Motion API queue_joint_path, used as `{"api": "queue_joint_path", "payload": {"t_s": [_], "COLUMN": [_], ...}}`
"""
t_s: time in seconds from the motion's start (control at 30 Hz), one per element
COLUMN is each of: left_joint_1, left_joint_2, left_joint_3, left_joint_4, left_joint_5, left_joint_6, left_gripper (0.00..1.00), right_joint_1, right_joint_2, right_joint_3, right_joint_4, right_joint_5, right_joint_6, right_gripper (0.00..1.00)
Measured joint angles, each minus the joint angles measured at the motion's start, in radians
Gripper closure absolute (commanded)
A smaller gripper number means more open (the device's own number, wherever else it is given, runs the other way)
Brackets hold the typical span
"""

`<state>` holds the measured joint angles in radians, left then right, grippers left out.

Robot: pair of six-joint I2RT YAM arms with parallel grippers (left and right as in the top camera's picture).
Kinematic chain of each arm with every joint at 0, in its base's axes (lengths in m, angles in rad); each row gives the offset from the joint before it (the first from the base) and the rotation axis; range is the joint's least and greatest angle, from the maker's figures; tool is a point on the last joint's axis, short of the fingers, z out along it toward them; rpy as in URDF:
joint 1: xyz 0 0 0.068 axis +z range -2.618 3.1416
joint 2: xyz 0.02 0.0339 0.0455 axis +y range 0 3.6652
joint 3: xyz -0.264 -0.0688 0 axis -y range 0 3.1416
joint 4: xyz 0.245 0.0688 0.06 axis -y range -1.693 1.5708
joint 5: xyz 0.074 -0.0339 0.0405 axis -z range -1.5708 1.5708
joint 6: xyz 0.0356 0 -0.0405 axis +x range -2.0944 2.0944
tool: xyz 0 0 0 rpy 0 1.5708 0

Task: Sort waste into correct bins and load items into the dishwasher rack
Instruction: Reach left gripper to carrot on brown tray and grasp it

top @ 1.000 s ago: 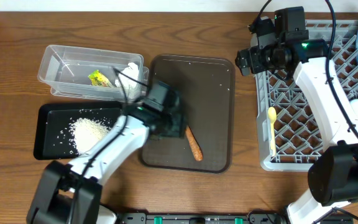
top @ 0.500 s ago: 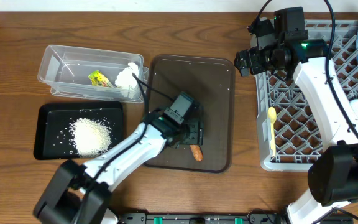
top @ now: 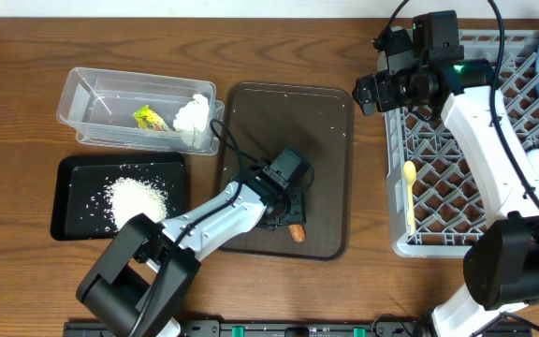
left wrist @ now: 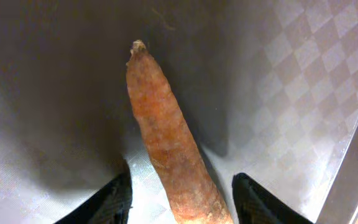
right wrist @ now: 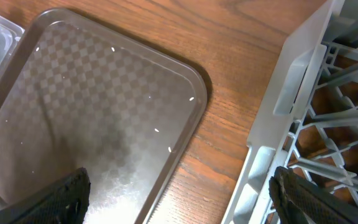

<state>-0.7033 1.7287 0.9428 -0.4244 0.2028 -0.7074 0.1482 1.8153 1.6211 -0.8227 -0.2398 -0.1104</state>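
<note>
The rough, tapered orange carrot-like stick (left wrist: 166, 137) lies lower centre on the brown rectangular serving tray (top: 326, 140), between the spread fingers of the left gripper (left wrist: 182, 193). The clear plastic tub (top: 110, 103) holds a yellow-green wrapper (top: 147, 118) and crumpled white paper (top: 191, 114); the shallow black tray (top: 73, 178) holds white rice (top: 138, 198). The right gripper (right wrist: 182, 196) gapes wide.

No words, labels, brand names or numbers can be read in any of the three views. The small yellow-green wrapper (top: 146, 118), lying in the clear plastic tub (top: 96, 98), is the only likely printed surface (it is too small and blurred to make out any lettering).
</note>
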Motion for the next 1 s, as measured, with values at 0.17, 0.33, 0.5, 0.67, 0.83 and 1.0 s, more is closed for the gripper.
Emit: {"api": "queue_joint_path", "payload": {"t_s": [0.17,0.33,0.5,0.67,0.83,1.0], "left_joint_1": [0.0,0.0,0.0,0.015,0.052,0.089], "left_joint_2": [0.0,0.0,0.0,0.0,0.0,0.0], "left_joint_3": [0.0,0.0,0.0,0.0,0.0,0.0], "left_joint_4": [-0.001,0.001,0.015,0.023,0.029,0.033], "left_joint_5": [0.0,0.0,0.0,0.003,0.019,0.031], "left_joint_6": [-0.008,-0.006,-0.004,-0.005,-0.002,-0.003], "left_gripper": [0.6,0.65,0.69,0.8,0.85,0.91], "right_joint_1": [0.0,0.0,0.0,0.0,0.0,0.0], "right_joint_2": [0.0,0.0,0.0,0.0,0.0,0.0], "right_joint_3": [0.0,0.0,0.0,0.0,0.0,0.0], "right_joint_4": [0.0,0.0,0.0,-0.005,-0.005,-0.005], "right_joint_5": [0.0,0.0,0.0,0.0,0.0,0.0], "right_joint_6": [0.0,0.0,0.0,0.0,0.0,0.0], "right_gripper": [0.09,0.09,0.1,0.11,0.12,0.11]}}
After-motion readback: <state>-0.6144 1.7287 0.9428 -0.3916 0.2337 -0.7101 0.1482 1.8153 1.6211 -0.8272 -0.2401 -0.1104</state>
